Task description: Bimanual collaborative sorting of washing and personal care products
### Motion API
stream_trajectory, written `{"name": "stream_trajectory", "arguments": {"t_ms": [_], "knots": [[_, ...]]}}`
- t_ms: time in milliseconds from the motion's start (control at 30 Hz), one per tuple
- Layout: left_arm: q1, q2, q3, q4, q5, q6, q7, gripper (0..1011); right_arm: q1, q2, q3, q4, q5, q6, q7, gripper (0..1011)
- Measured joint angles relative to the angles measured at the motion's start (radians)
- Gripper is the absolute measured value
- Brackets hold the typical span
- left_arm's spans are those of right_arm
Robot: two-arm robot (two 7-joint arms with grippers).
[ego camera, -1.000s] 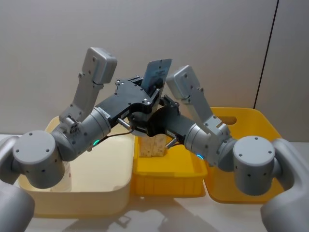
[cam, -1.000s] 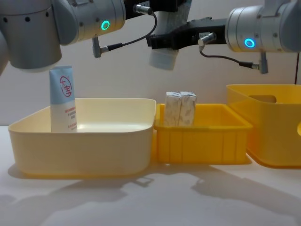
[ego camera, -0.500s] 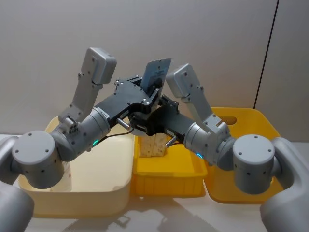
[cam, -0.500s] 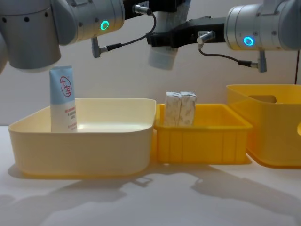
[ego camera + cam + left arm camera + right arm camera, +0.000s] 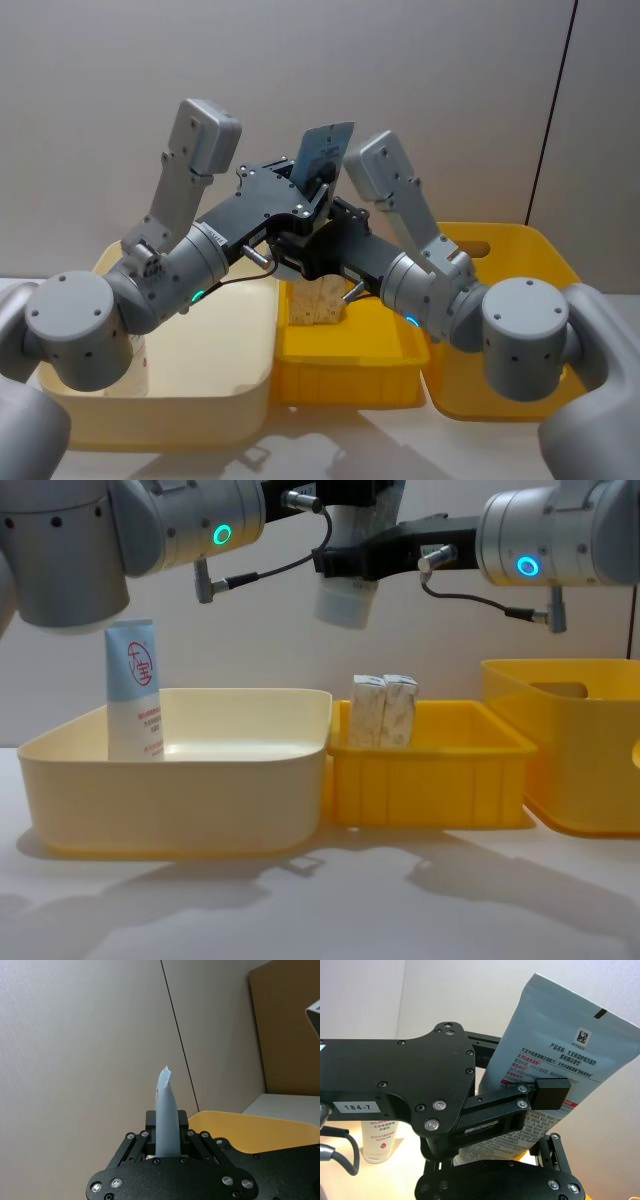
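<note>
The left gripper (image 5: 167, 1122) is reaching high over the middle of the surface (image 5: 320, 900), its jaws clenching a tube (image 5: 560, 1035) by its flat sides. The tube is hanging in the air with its cap down and its crimped end up, above the small yellow bin (image 5: 430, 780). The right gripper (image 5: 340, 562) is coming in from the other side and meeting the tube lower down, just beside the left one; it is not yet grasping the tube.

A second tube (image 5: 133, 690) is standing upright in the near left corner of the cream bin (image 5: 200, 780). Two cartons (image 5: 383, 712) are standing side by side, touching, in the small yellow bin. A large yellow bin (image 5: 580, 770) is sitting to the right.

The three bins are lining up in a row on the pale surface, casting soft shadows towards the robot. A plain grey wall (image 5: 120, 60) is running behind, with a thin dark seam (image 5: 550, 110) crossing it on the right and a brown panel (image 5: 290, 1025) beyond.
</note>
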Motion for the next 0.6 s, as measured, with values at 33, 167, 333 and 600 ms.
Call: {"name": "stream_trajectory", "arguments": {"t_ms": [33,167,333,600], "knots": [[0.0,0.0,0.0,0.0,0.0,0.0,0.0,239,0.0,0.0,0.0,0.0,0.0,0.0,0.0,725],[0.0,0.0,0.0,0.0,0.0,0.0,0.0,239,0.0,0.0,0.0,0.0,0.001,0.0,0.0,703],[0.0,0.0,0.0,0.0,0.0,0.0,0.0,239,0.0,0.0,0.0,0.0,0.001,0.0,0.0,675],[0.0,0.0,0.0,0.0,0.0,0.0,0.0,239,0.0,0.0,0.0,0.0,0.001,0.0,0.0,635]]}}
